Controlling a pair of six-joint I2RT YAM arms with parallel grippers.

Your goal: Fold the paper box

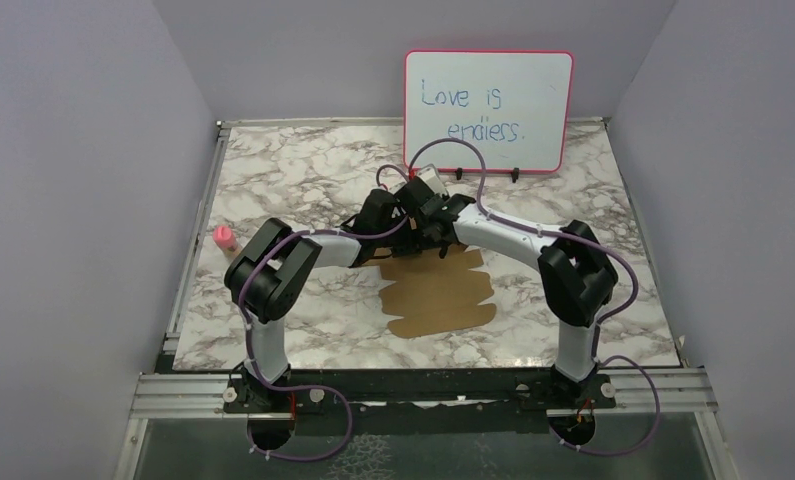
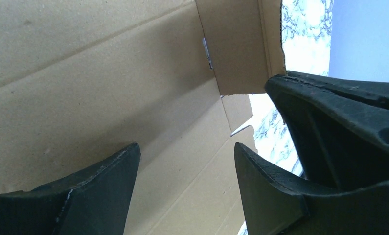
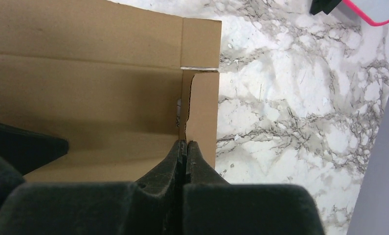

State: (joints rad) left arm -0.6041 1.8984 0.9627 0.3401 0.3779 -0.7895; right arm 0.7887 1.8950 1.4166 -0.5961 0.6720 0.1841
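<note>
Presently the right tool (image 3: 186, 143), closed, grips the side flap (image 3: 204, 112) of the paper box (image 3: 84, 88); the left tool (image 2: 185, 147), wide open and empty, should pin it flat.

We see a marble-patterned counter (image 1: 303, 320) with the flat brown paper box (image 1: 438, 295) lying near its middle. A pink-framed whiteboard (image 1: 488, 110) stands at the far edge, and a small pink object (image 1: 223, 238) sits near the left edge.

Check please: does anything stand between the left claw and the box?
Nothing visible does. The open left claw hangs over the box, with only bare cardboard below. The shut right claw is aside, at a flap.
</note>
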